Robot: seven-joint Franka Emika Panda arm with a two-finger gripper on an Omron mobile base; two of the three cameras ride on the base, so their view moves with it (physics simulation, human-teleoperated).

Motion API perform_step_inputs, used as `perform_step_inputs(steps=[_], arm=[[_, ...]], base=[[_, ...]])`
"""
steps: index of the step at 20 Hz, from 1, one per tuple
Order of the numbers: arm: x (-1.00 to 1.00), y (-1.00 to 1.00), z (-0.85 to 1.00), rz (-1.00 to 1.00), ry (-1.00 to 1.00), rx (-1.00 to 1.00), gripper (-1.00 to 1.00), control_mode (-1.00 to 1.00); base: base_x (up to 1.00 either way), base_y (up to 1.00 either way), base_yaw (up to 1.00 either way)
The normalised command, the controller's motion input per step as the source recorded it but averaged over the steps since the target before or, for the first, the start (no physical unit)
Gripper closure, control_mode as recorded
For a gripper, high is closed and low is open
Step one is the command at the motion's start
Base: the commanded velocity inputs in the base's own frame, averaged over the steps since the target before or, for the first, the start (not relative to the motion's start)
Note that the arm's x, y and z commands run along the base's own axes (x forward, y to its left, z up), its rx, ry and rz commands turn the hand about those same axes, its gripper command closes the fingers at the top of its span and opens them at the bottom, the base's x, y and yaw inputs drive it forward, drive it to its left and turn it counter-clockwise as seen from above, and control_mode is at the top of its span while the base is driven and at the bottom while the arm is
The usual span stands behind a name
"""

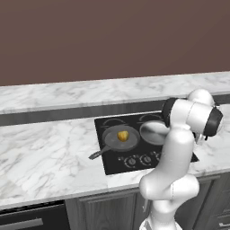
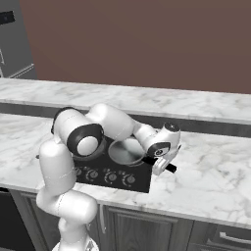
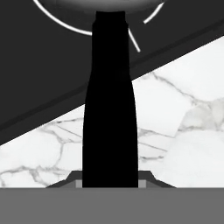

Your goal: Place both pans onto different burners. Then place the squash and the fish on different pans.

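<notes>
A black glass cooktop [image 1: 117, 167] is set into a white marble countertop [image 1: 45, 152] in front of a brown wall [image 1: 112, 36]. Every place below is given relative to this cooktop.

A dark grey skillet [image 1: 119, 138] sits on the cooktop's front left burner, its short handle pointing out over the cooktop's left edge. A small yellow squash [image 1: 122, 135] lies in the middle of the skillet.

A shiny silver pan [image 2: 126, 150] rests on the cooktop's right side, beside the skillet and apart from it. In the left base view the silver pan [image 1: 153, 132] is partly hidden by the arm. Its straight black handle [image 3: 110, 105] reaches out over the cooktop's right edge and above the marble.

The white arm bends across the cooktop from the front, and its pincer [image 2: 162, 166] hangs at the cooktop's right front corner, over that handle. In the hand view the handle runs straight up from between the finger tips towards the pan's bright rim [image 3: 70, 27], so the pincer is clamped narrowly on the handle.

A row of round knobs [image 2: 108, 176] lines the cooktop's front edge.
</notes>
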Motion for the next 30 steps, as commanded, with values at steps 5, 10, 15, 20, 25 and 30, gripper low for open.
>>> perform_step_inputs(steps=[5,10,15,20,25,30], arm=[[0.35,-0.22,-0.13,0.02,0.00,0.00,1.00,-1.00],[0.16,-0.33,-0.11,0.02,0.00,0.00,1.00,-1.00],[0.00,-0.19,-0.01,0.04,0.03,0.00,1.00,-1.00],[0.00,0.00,0.00,0.01,0.08,0.00,1.00,-1.00],[0.00,0.00,-0.12,0.01,0.08,0.00,1.00,-1.00],[0.00,0.00,-0.17,0.00,0.04,0.00,1.00,-1.00]], base=[[0.00,0.00,0.00],[0.00,0.00,0.00],[0.00,0.00,0.00],[0.00,0.00,0.00],[0.00,0.00,0.00],[0.00,0.00,0.00]])
